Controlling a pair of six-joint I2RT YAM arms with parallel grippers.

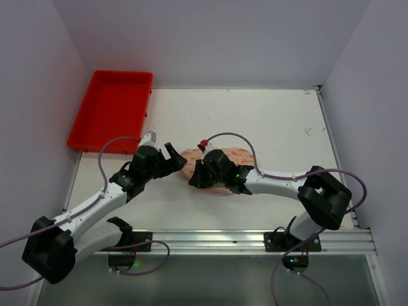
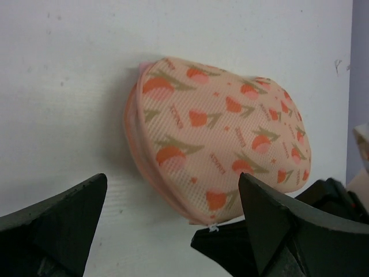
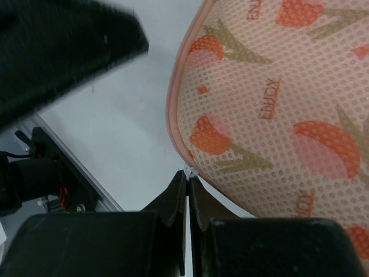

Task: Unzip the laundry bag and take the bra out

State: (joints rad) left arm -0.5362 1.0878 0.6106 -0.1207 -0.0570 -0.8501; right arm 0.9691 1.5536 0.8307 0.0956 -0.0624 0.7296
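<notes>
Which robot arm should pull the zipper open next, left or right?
Right, probably. The right gripper is shut, with its tips pinching the zipper pull at the laundry bag edge. The left gripper is open beside the bag's end, holding nothing.

Left arm (image 1: 94, 205), right arm (image 1: 277, 183): white link shells, chunky black joint housings, biggest near bases. Lilac-grey cables (image 1: 231, 134) loop off both. Fingers (image 2: 63, 219) matte black, wedge-shaped. Green light (image 1: 237, 171) on right wrist.
</notes>
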